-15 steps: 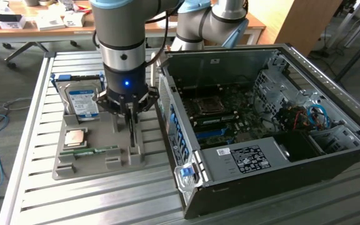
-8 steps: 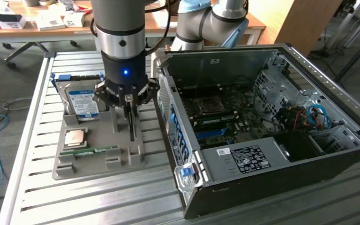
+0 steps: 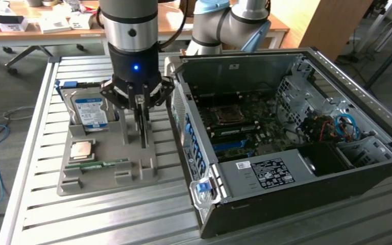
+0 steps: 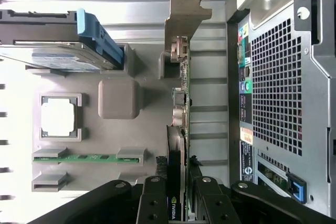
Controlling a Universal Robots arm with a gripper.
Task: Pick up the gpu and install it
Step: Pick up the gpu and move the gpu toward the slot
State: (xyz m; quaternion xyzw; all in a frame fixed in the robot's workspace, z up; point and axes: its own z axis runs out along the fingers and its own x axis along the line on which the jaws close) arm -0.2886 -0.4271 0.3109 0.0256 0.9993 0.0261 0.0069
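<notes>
The gpu (image 3: 143,127) is a thin green card standing on edge, its silver bracket (image 4: 185,11) at one end. It is at the side of the grey holder tray (image 3: 138,171) nearest the computer case (image 3: 285,168). My gripper (image 3: 139,102) comes straight down over it and is shut on the gpu, one black finger (image 4: 152,203) on each face of the card (image 4: 182,103). Whether the card's lower edge still rests in its tray slot I cannot tell. The case lies open with its motherboard (image 3: 247,117) exposed.
The tray (image 4: 118,98) also holds a hard drive (image 3: 90,112) with a blue-white label, a square processor (image 3: 81,149) and a narrow green memory stick (image 3: 104,164). The case's perforated rear panel (image 4: 278,87) stands close beside the card. Everything sits on a slatted metal table (image 3: 114,214).
</notes>
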